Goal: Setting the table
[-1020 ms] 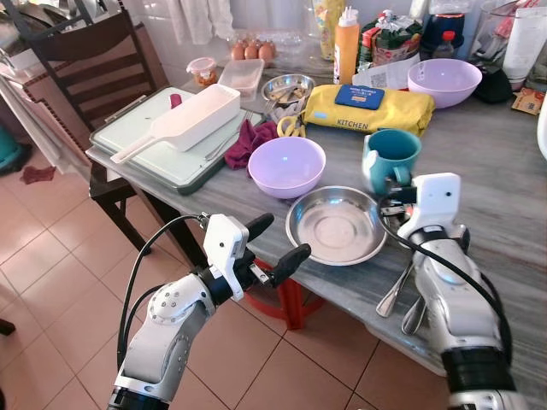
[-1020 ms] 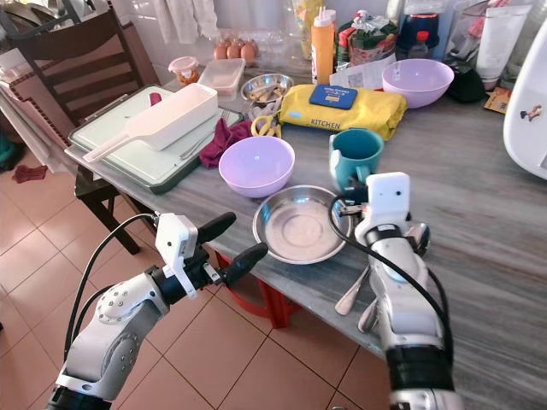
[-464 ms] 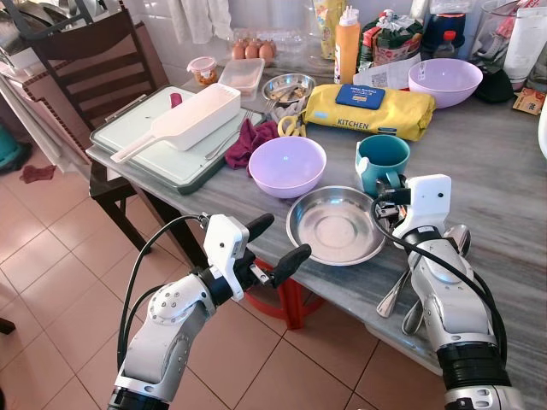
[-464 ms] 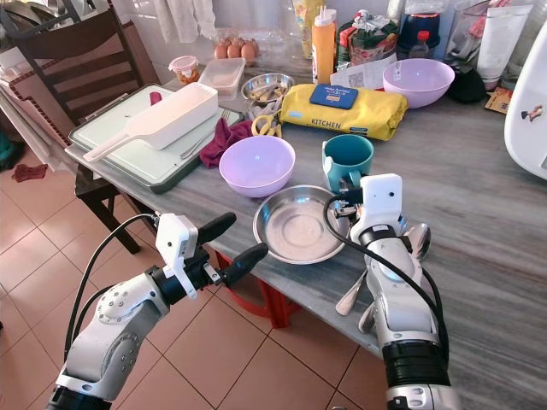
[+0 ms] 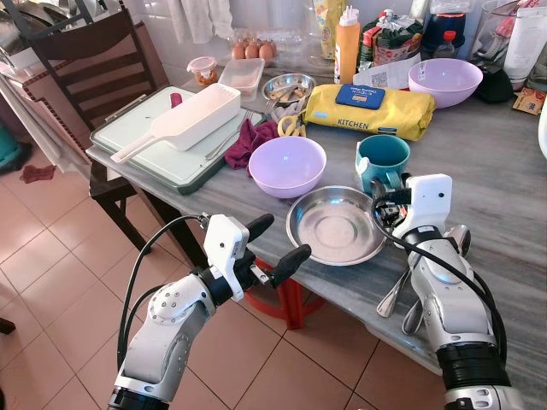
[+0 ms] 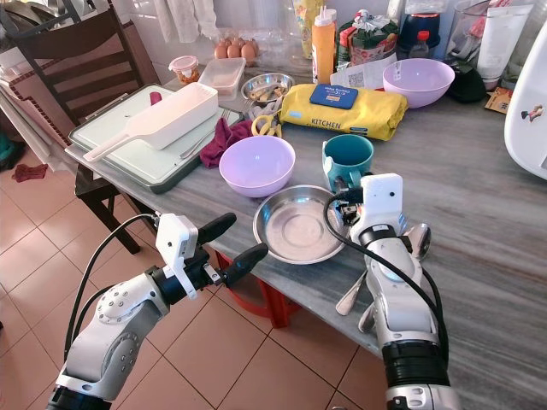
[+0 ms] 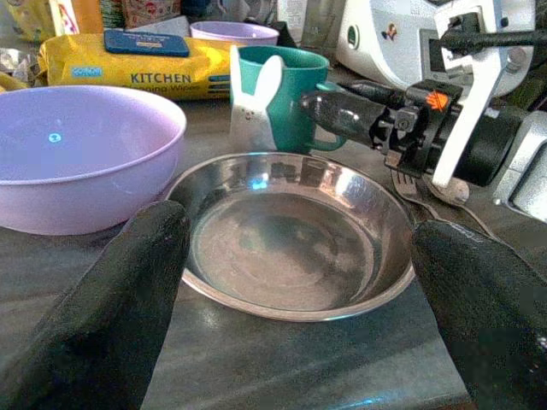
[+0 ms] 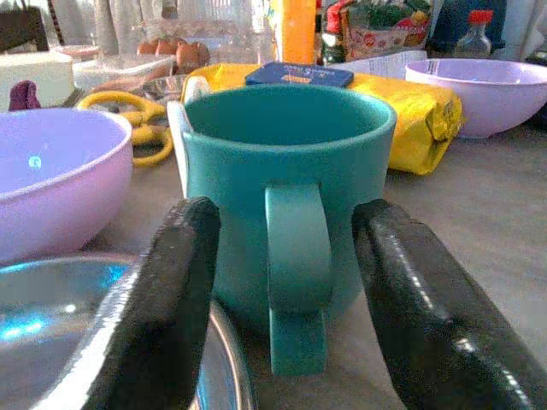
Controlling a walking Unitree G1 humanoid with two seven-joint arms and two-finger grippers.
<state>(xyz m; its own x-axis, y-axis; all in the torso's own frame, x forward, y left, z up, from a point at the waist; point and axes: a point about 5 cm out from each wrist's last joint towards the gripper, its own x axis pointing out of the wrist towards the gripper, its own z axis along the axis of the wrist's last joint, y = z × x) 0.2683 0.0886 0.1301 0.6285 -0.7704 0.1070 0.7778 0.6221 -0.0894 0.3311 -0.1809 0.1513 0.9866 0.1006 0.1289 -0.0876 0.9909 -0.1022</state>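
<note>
The right gripper is lined up square on the mug, its jaws apart with one finger either side of the handle and nothing clamped yet. Against the frame from a second ago, the mug stands a touch farther to the left and nearer the tabletop's front edge; half a second back it stood just where it stands now. Whether the gripper pushed it cannot be told; it is at the handle now, and a close on it looks like the next move.

The mug stands upright on the tabletop, just behind the steel plate and to the right of the lilac bowl. On the mug's far side from that bowl, right of the plate and partly under the right arm, lie the spoons, near the tabletop's front edge.

The left gripper hangs out over the floor in front of the plate, short of the tabletop edge, jaws wide apart and empty, in the same spot as in the earlier frames. In its wrist view it looks straight across the plate towards the mug, so it looks ready for the plate, though that is only a reading of its aim.
</note>
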